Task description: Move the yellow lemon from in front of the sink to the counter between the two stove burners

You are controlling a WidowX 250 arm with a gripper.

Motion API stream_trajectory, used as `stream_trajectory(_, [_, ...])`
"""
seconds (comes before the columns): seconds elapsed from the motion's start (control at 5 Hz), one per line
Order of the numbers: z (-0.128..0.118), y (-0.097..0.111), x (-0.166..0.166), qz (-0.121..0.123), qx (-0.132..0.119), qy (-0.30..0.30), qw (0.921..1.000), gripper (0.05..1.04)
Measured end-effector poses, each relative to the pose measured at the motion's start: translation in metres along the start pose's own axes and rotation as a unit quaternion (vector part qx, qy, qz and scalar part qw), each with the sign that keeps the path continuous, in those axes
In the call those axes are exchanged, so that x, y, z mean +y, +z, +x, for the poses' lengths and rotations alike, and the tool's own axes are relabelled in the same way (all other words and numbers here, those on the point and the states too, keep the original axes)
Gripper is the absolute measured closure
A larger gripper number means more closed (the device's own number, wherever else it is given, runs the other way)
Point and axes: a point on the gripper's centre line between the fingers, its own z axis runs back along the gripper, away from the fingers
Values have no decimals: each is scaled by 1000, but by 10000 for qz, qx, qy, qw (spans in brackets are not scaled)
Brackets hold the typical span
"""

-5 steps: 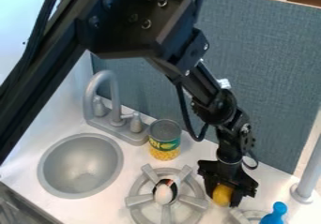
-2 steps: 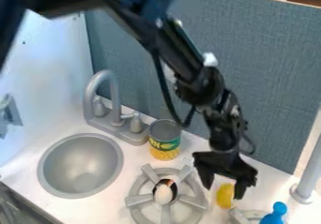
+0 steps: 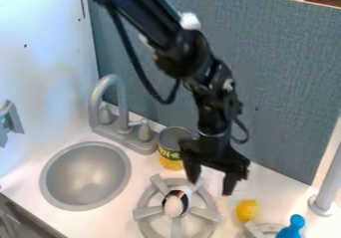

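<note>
Yellow lemon-like toy [image 3: 246,210], rounded, smooth, sits on white tabletop [image 3: 273,189] at lower right, just beside a second gray burner [image 3: 269,228] partly cut off by the bottom edge; can't tell if they touch. Bright blue knobbed piece [image 3: 291,229], glossy, plastic-looking, at that burner's right side. Gray burner grate [image 3: 148,212] left of the yellow toy: round ring, flat radial prongs, matte. On it lies something white and smooth, likely an egg shape [image 3: 174,207], though the view is poor there. Round gray sink basin [image 3: 85,176] at left, satin finish. Black pincer [image 3: 211,185] is apart, its two fingers spread wide and angled down, tips up and left of the yellow toy and clear of it. Cylindrical can [image 3: 171,158] behind, partly covered by the pincer: dull metallic top, green-and-yellow label with lettering. Gray curved faucet [image 3: 112,82] with two handles, smooth, behind the basin. Gray upright post [image 3: 327,187] at right. Black arm [image 3: 183,53] slants down from the top edge, cable looping alongside. Woven-textured blue-gray panel [image 3: 286,82] behind, smooth pale wall [image 3: 47,72] at left.
</note>
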Motion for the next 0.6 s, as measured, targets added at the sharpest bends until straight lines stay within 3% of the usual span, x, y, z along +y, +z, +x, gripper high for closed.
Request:
stream_trajectory(0.2, [-15,39,6,171,61,-57,9998,83])
stream_trajectory(0.4, [-29,59,12,587,345,-234,9974,83])
stream_trajectory(0.6, [-43,61,22,608,539,-429,9958,83])
